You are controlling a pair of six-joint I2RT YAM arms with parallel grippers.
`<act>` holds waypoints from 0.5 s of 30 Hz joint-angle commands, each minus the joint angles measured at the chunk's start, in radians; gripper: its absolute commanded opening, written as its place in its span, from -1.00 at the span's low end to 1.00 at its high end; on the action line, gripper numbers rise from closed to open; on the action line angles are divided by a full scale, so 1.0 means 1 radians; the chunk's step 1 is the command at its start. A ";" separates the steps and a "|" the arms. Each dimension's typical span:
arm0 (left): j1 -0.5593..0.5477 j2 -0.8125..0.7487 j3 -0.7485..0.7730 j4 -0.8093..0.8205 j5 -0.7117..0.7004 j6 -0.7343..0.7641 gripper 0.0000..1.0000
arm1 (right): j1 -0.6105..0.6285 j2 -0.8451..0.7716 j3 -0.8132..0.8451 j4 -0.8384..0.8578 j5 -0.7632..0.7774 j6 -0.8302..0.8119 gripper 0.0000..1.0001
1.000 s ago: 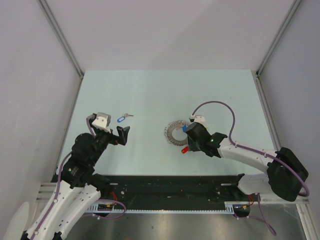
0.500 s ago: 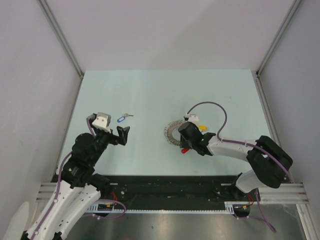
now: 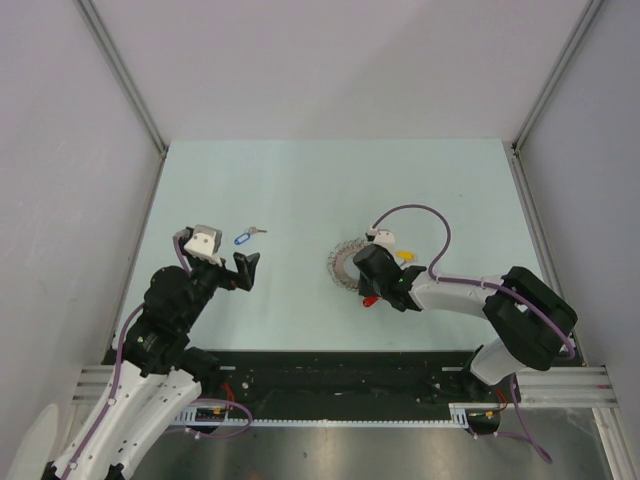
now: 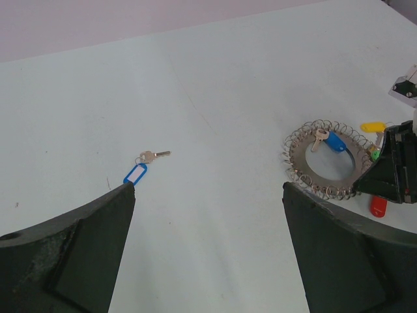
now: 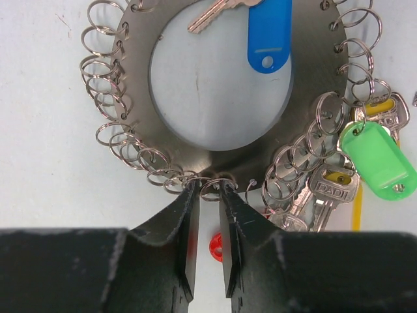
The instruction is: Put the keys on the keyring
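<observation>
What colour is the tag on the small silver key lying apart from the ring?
The oblong plastic tag is blue; clearest in the left wrist view.

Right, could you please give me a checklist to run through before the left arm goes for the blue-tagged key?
1. Left end effector open: ok.
2. Blue-tagged key lying loose on the table ahead of it: ok.
3. Right end effector tips either side of a small loop on the keyring rim: ok.
4. That loop firmly gripped: cannot tell.
5. The keyring lying flat: ok.
</observation>
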 commanded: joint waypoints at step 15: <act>0.012 0.003 0.001 0.029 0.030 0.000 1.00 | -0.009 0.059 0.044 -0.104 -0.031 -0.007 -0.46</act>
